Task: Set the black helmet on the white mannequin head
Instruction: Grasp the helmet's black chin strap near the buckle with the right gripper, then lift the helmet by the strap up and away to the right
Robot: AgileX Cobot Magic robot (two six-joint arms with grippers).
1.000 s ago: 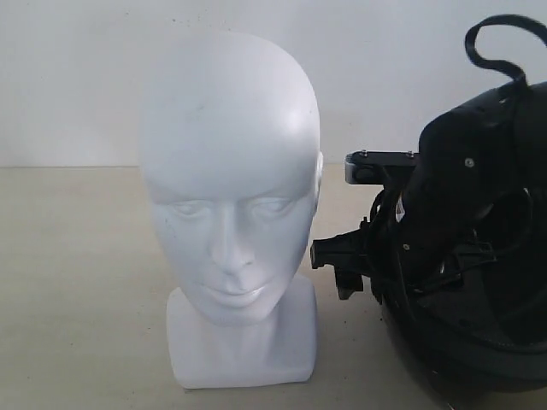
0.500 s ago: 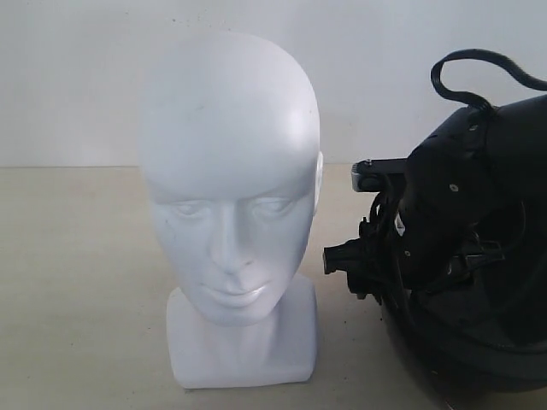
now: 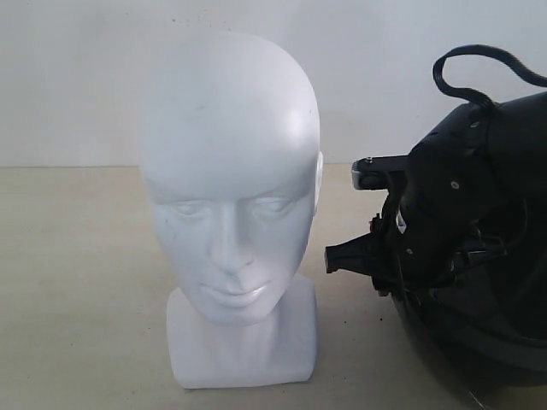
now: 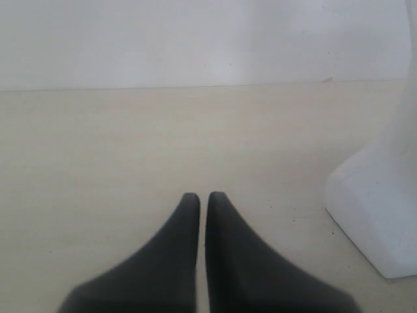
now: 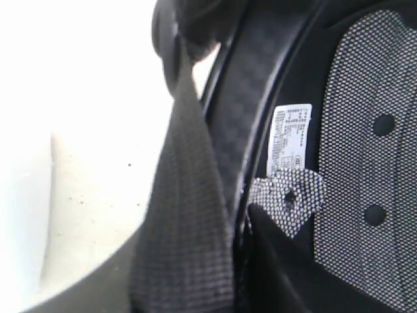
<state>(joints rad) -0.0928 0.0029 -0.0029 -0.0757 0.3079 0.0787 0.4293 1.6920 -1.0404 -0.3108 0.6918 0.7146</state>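
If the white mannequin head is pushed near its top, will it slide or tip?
The glossy white plastic mannequin head probably tips: it is tall and wider than its squarish base. Its shiny surface is likely slippery to grip.

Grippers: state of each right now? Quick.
Left gripper: closed, holding nothing.
Right gripper: cannot be told; one finger sits inside the black helmet at its rim, the other is hidden.

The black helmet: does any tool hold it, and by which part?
Unclear: one right tool finger lies inside the black helmet near its rim; the other is hidden. The left tool holds nothing.
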